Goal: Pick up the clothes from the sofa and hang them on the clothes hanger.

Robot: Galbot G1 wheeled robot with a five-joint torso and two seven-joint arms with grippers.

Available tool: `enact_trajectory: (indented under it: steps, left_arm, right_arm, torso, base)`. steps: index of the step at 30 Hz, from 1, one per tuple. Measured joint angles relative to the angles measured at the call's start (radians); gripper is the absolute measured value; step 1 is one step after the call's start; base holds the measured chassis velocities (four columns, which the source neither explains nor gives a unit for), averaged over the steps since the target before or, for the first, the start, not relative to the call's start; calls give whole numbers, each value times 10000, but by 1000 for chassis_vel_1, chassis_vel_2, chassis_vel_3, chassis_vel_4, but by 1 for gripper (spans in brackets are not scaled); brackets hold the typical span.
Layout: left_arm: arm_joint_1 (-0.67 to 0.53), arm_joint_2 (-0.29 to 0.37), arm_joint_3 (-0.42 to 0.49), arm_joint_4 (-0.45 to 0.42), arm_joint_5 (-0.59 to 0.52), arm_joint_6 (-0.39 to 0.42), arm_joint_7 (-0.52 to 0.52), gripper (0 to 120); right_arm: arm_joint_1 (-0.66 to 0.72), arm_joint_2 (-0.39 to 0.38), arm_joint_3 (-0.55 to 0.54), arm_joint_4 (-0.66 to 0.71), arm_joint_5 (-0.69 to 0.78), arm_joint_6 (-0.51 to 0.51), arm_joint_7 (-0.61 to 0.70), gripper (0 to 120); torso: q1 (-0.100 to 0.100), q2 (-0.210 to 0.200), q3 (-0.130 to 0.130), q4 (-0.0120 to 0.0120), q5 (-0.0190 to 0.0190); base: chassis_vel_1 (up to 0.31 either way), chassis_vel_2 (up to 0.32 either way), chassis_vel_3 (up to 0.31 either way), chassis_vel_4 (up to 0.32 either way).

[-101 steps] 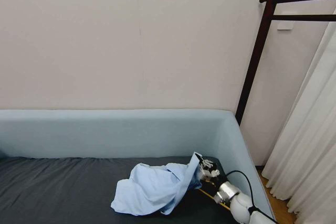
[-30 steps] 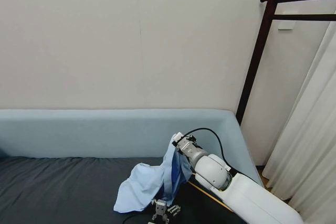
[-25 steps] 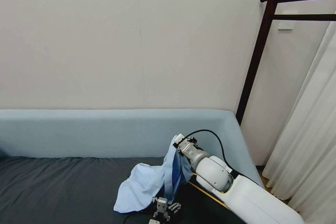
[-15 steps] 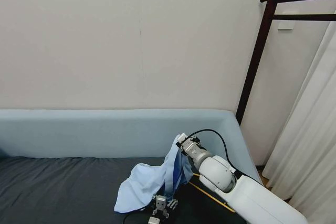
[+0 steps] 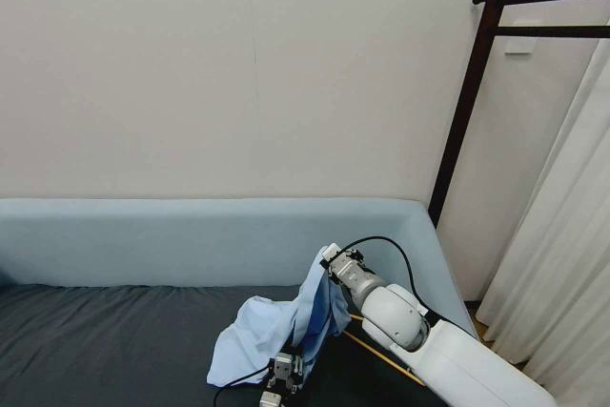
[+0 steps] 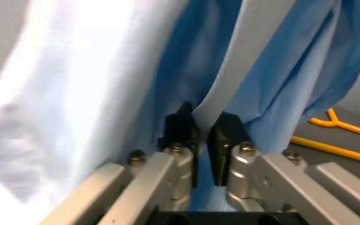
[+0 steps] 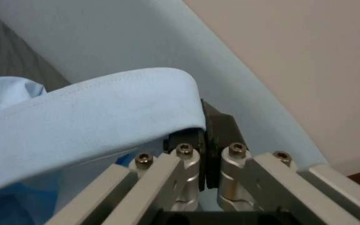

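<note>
The shirt (image 5: 267, 326) is thin, matt, pale blue woven cloth with a stitched hem, my right fingers (image 7: 161, 180) are brushed metal tipped with dull black pads (image 7: 221, 126), my right arm (image 5: 457, 369) wears glossy white plastic, the sofa seat (image 5: 105, 340) is dark matt cloth, and the clothes hanger (image 5: 467, 102) is yellow plastic.

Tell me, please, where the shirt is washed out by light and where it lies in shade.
Left wrist view: the shirt glares almost white along one side; its folds around the left gripper are shaded deep blue. Right wrist view: the fold held in the right gripper is evenly lit, with shade beneath. Head view: soft, even light on the sofa.
</note>
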Motion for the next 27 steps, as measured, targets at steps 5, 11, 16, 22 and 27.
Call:
enact_trajectory:
  steps: [5, 11, 16, 22, 27]
  left_arm:
    - [200, 400, -36, -500, -226, 36, -26, 0]
    - [1095, 1299, -154, -2321, -622, 412, -37, 0]
    - [2300, 4728, -810, -6280, -1352, 1281, 1104, 0]
    - [1606, 6589, -1491, -8162, -3247, 2295, 863, 0]
    - [-220, 8483, -1584, -9329, -5450, 3379, 504, 0]
  right_arm:
    - [-163, -112, 81, 102, -30, 0, -5, 0]
    - [-415, -130, 552, -5, 162, 1, 35, 0]
    - [179, -308, 595, -439, 1103, 0, 222, 0]
    - [1061, -377, 484, 35, 2039, -6, 578, 0]
    - [2342, -688, 209, 691, 3344, -21, 881, 0]
  torso:
    - [0, 0, 0, 1, 0]
    - [-1, 1, -1, -1, -1]
    - [-1, 1, 0, 2, 2]
    - [0, 1, -1, -3, 3]
    - [-1, 1, 0, -1, 0]
  base:
    - [0, 0, 0, 0]
    - [0, 0, 0, 0]
    - [0, 0, 0, 0]
    - [0, 0, 0, 0]
    - [0, 0, 0, 0]
